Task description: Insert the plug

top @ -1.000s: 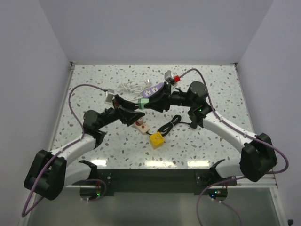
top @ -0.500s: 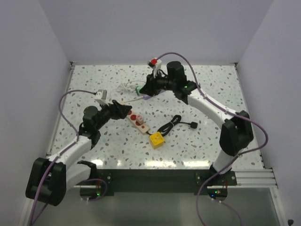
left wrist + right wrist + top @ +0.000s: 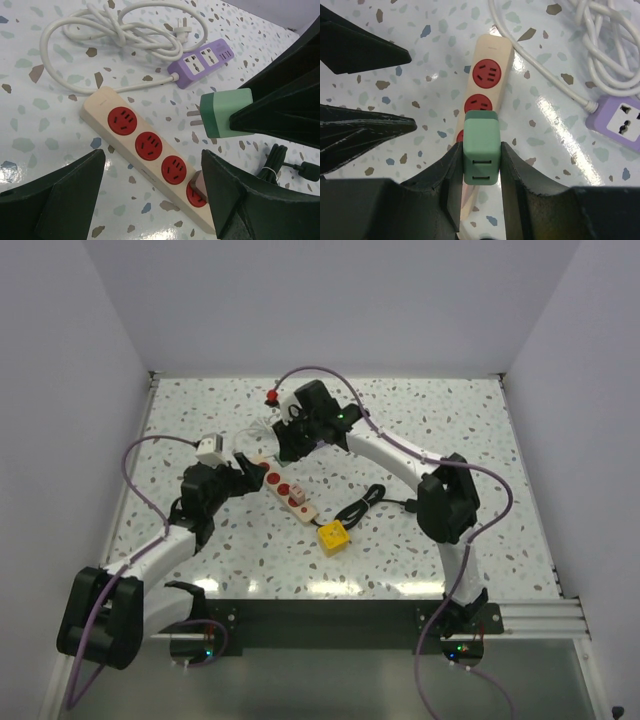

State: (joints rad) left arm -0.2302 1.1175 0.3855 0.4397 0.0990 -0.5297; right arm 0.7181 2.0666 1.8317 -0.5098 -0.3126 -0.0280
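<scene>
Mint-green and boxy, the plastic plug adapter (image 3: 224, 113) is up in the air, pinched flat between the two black fingers of the right gripper (image 3: 480, 150), which is clamped on its sides with the two little slots on its back facing the wrist camera. Its metal prongs point away from that camera, down toward the long beige power strip with round red sockets (image 3: 484, 89), lying slantwise across the middle of the speckled white table (image 3: 450, 420). From the left wrist view the adapter hangs at the right of the frame, clear of the strip, nothing touching! The left gripper (image 3: 153, 155) is spread wide, one dark finger at the lower left and one at the lower right of its own view, held in the air to the left of the strip, pressing on nothing. A small pale plug seems to sit already in the lowest socket in that view, and three red ones look free. Off at the upper part of the frame lie a purple power strip (image 3: 202, 62) and its coiled white cable (image 3: 120, 30); nearer the arms, a yellow cube (image 3: 334, 535) with a black cord (image 3: 365, 502). So this looks like the lining-up step, insertion not yet made. Next, I'd say, the prongs need squaring over one free socket, matched to its slots, then a straight push, ideally with the left claw steadying the strip.
</scene>
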